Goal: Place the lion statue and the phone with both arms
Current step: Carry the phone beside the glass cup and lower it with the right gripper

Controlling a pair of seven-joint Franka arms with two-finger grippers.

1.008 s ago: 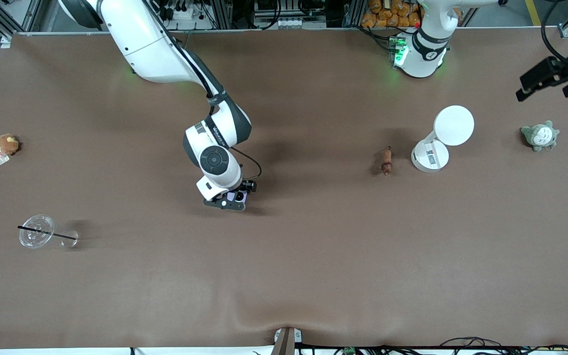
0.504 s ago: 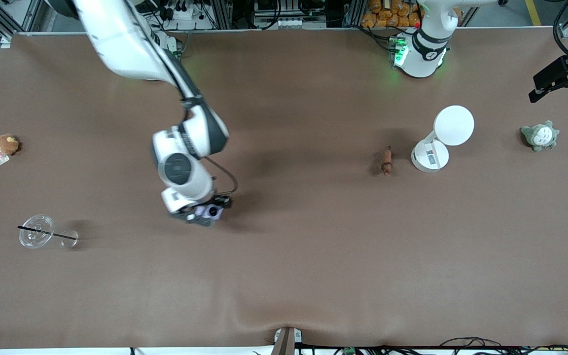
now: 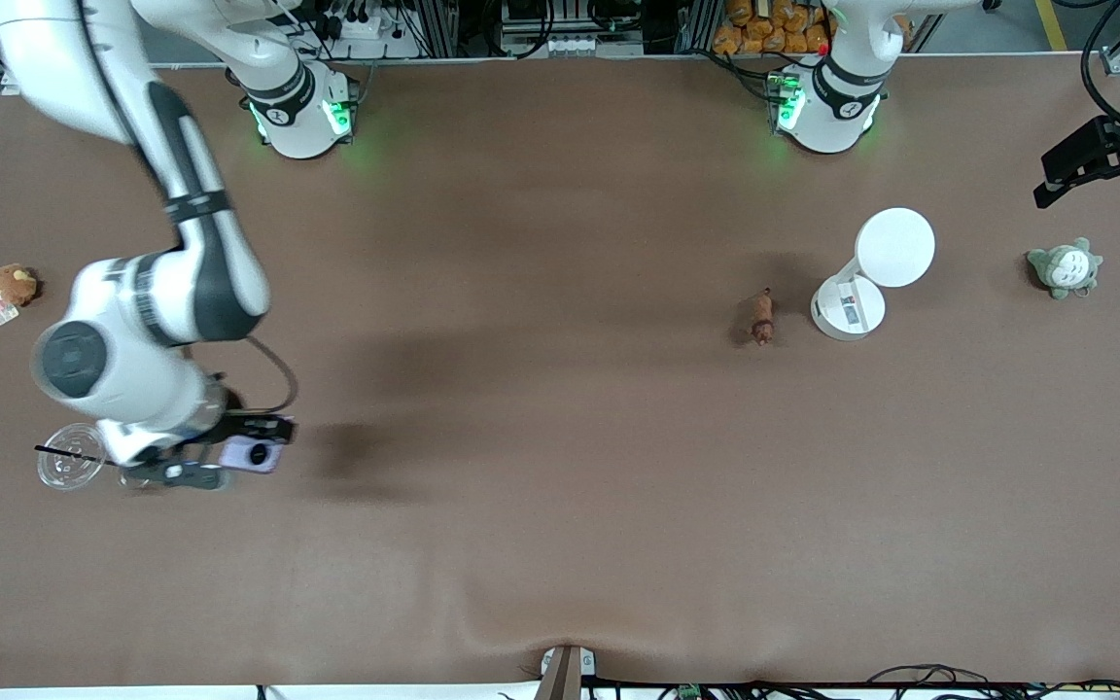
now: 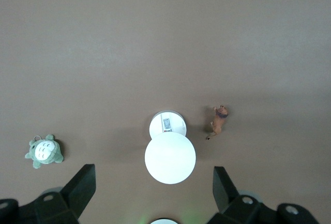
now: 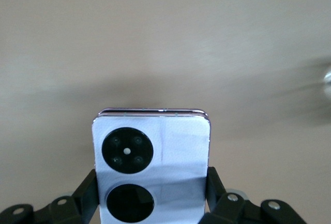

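I have the phone (image 3: 252, 454) clamped in the right claw (image 3: 220, 453), in the air over the right arm's end of the worktop (image 3: 560, 544), just beside a clear cup (image 3: 71, 468). To set it down well I'd lower it flat, clear of that cup, and release only once it rests. The lion statue (image 3: 762, 319) lies untouched beside a white lamp (image 3: 871, 277). The left claw (image 3: 1104, 170) waits spread wide over the worktop's edge. Count: one phone, one lion, two plush toys.
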